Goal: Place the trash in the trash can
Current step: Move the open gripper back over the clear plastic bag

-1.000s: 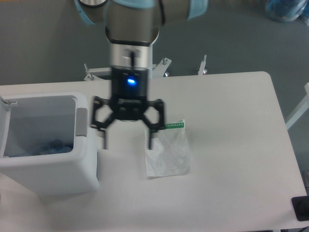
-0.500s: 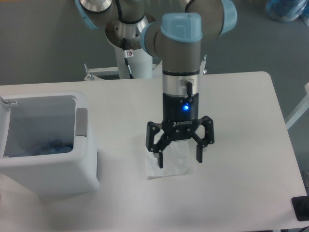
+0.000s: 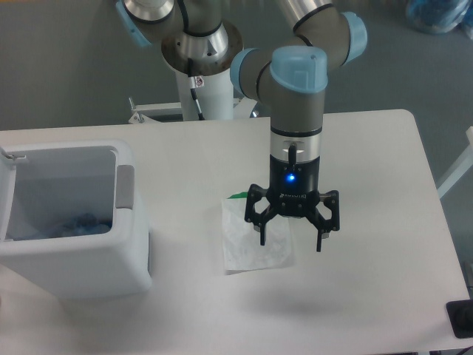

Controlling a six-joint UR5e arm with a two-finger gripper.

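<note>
We find the flat translucent white plastic bag with its green top strip (image 3: 251,238) lying on the white table (image 3: 369,177), its right edge under the black two-finger gripper (image 3: 291,240). The gripper hangs with its fingers spread wide and holds nothing; the tips are well above the bag. Inside the boxy white plastic trash can with thick rounded walls and a grey recessed side patch (image 3: 126,248), well apart to the left, we see a crumpled bluish shape (image 3: 77,222) low in the well, which we take to be the crushed bottle, though it is too dim to be sure. If so, half the job is done, and the bag is left to be grasped, carried over and dropped in.

Compared with half a second ago, the gripper has shifted right and slightly lower, from over the bag's middle to its right edge, and more of the bag now shows, including a sliver of green at the top. A second ago it hovered beside the can's right wall. The bag has not visibly moved.
</note>
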